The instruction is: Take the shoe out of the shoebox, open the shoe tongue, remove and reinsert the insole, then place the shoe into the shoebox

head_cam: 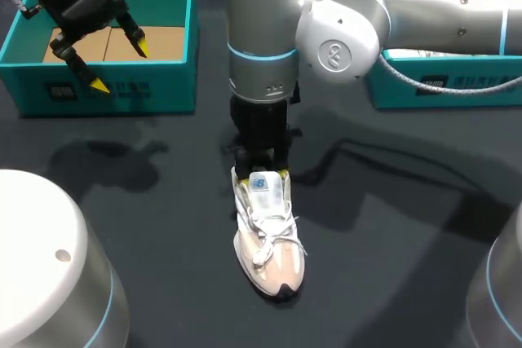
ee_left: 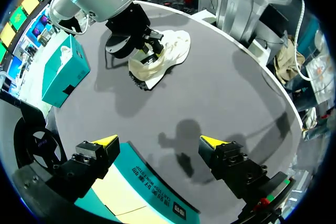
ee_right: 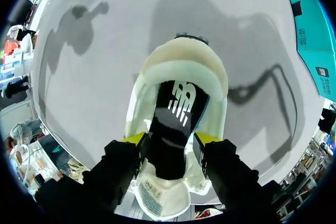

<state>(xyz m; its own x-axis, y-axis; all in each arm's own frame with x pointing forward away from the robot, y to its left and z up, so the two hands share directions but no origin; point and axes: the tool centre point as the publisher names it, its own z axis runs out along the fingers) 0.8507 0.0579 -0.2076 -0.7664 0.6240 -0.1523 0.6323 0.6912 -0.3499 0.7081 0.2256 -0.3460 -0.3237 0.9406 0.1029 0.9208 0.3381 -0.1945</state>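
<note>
A white and pale pink shoe (head_cam: 269, 238) lies on the dark table near the middle, toe toward the front edge. My right gripper (head_cam: 261, 173) comes down from above into the shoe's opening. Seen from the right wrist, the right gripper (ee_right: 170, 139) is shut on the black insole (ee_right: 176, 103), one yellow tip at each edge, with the white tongue (ee_right: 157, 198) folded back below it. My left gripper (head_cam: 120, 63) hangs open and empty above the teal shoebox (head_cam: 122, 91) at the back left. The shoe (ee_left: 163, 56) lies far ahead of the left gripper (ee_left: 158, 141).
A second teal box part (head_cam: 440, 83) stands at the back right, under my right arm (head_cam: 424, 10). Round white arm bases (head_cam: 49, 266) fill the front corners.
</note>
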